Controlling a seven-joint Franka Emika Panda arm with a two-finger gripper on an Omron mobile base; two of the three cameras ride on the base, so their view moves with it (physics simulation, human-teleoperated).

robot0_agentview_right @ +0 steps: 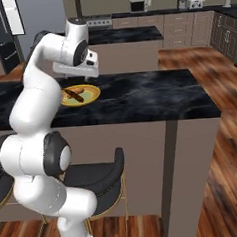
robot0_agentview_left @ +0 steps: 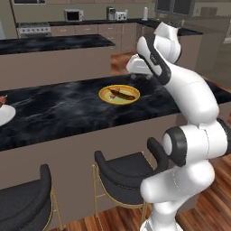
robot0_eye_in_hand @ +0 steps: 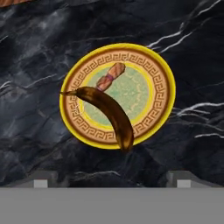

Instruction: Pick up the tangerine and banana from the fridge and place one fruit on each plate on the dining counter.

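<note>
The dark brown banana (robot0_eye_in_hand: 107,113) lies across the yellow-orange plate (robot0_eye_in_hand: 162,87) on the black marbled dining counter (robot0_eye_in_hand: 39,52), one end poking over the rim. A short striped brown piece (robot0_eye_in_hand: 111,75) lies beside it on the plate. My gripper (robot0_eye_in_hand: 112,180) hangs open just above the plate, nothing between its fingertips (robot0_eye_in_hand: 41,179). The base views show the hand (robot0_agentview_left: 137,72) (robot0_agentview_right: 80,73) over the plate (robot0_agentview_left: 106,95) (robot0_agentview_right: 91,95) with the banana (robot0_agentview_left: 122,94) (robot0_agentview_right: 76,95). The white plate (robot0_agentview_left: 5,116) sits at the counter's left end with a small orange-red thing (robot0_agentview_left: 2,99) on its far side, cut off by the edge.
Black stools (robot0_agentview_left: 122,176) (robot0_agentview_right: 97,174) stand in front of the counter. A second black-topped counter (robot0_agentview_left: 54,43) runs behind it. The dining counter ends at the right (robot0_agentview_right: 209,104), with wooden floor beyond. A tall black fridge (robot0_agentview_right: 2,46) stands far left.
</note>
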